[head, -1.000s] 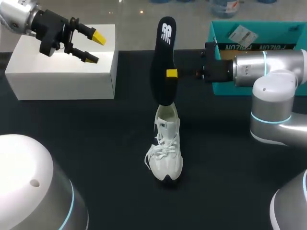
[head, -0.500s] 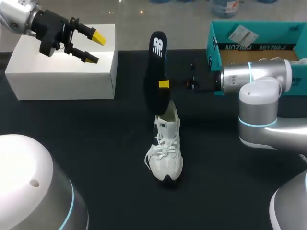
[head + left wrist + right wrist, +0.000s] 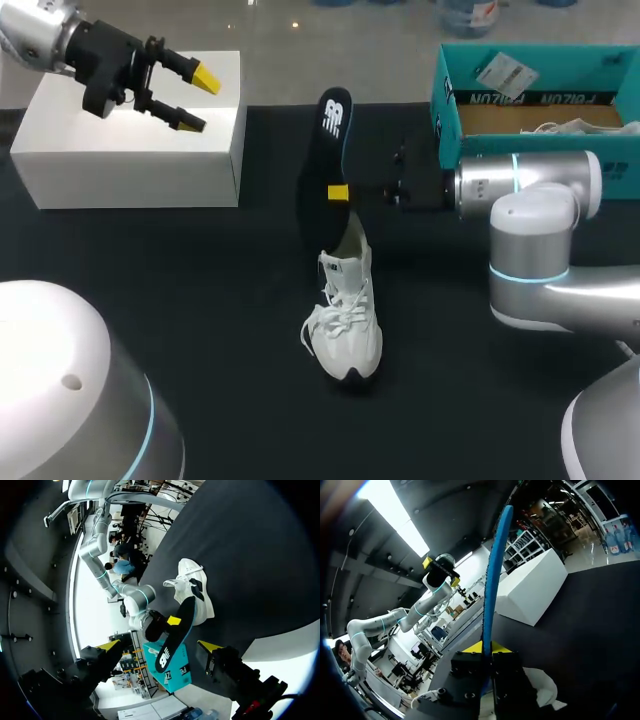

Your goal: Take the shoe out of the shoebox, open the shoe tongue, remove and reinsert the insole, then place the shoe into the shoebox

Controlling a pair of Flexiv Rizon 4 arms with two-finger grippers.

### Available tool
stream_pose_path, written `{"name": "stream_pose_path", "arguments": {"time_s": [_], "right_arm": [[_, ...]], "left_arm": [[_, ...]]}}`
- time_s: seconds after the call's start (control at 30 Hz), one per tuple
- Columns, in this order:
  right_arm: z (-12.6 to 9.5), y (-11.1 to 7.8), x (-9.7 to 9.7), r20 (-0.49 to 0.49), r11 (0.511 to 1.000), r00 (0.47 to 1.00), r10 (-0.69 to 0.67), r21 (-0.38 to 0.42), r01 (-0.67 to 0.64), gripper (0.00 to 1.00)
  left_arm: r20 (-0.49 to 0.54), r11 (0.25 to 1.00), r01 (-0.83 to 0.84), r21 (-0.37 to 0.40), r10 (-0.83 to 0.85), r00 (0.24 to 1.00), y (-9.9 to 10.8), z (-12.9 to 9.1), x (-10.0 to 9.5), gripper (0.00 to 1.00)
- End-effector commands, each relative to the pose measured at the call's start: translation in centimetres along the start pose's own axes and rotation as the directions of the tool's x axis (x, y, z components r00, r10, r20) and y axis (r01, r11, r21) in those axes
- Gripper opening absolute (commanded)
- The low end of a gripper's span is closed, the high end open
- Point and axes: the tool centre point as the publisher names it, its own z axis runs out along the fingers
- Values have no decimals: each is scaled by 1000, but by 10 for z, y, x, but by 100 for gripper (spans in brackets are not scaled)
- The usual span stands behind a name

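A white lace-up shoe [image 3: 346,320] stands on the black table, toe toward the near edge. My right gripper [image 3: 338,193] is shut on a black insole [image 3: 326,150], which it holds upright on its edge. The insole's lower end sits at the shoe's opening. In the right wrist view the insole's blue edge [image 3: 495,570] rises from between the yellow tips of that gripper [image 3: 486,648], with the shoe [image 3: 543,690] below. My left gripper [image 3: 186,98] hangs open over the white box [image 3: 130,140], holding nothing. The left wrist view shows its gripper [image 3: 160,646] far from the shoe [image 3: 194,587] and the insole [image 3: 176,632].
The open teal shoebox [image 3: 500,98] stands at the back right behind my right arm, with another white shoe [image 3: 582,127] inside. The white box takes up the back left corner. Bare black table lies around the shoe.
My right gripper has carried the insole left and down, bringing its lower end from above the shoe to the shoe's opening. The left arm has stayed still.
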Motion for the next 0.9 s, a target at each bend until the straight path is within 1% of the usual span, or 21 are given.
{"name": "stream_pose_path", "arguments": {"time_s": [0.03,0.2,0.33,0.43,0.53,0.77,0.9], "right_arm": [[-5,8,4,17,1000,999,-28,-3,28,0],[-10,29,4,29,997,996,-79,4,79,0],[-7,35,-2,11,996,996,-88,9,88,0],[-1,37,-1,-7,996,996,-93,19,93,0],[3,32,0,-22,996,996,-86,25,87,0],[7,11,-1,-33,999,999,-34,20,34,0],[4,1,-1,-7,999,1000,-3,40,3,0]], "left_arm": [[-3,1000,-1,-1,1,1000,-1,0,0,100],[-3,1000,-1,-1,1,1000,-1,0,0,100],[-3,1000,-1,-1,1,1000,-1,0,0,100],[-3,1000,-1,-1,1,1000,-1,0,0,100],[-3,1000,-1,-1,1,1000,-1,0,0,100],[-3,1000,-1,-1,1,1000,-1,0,0,100],[-3,1000,-1,-1,1,1000,-1,0,0,100]]}}
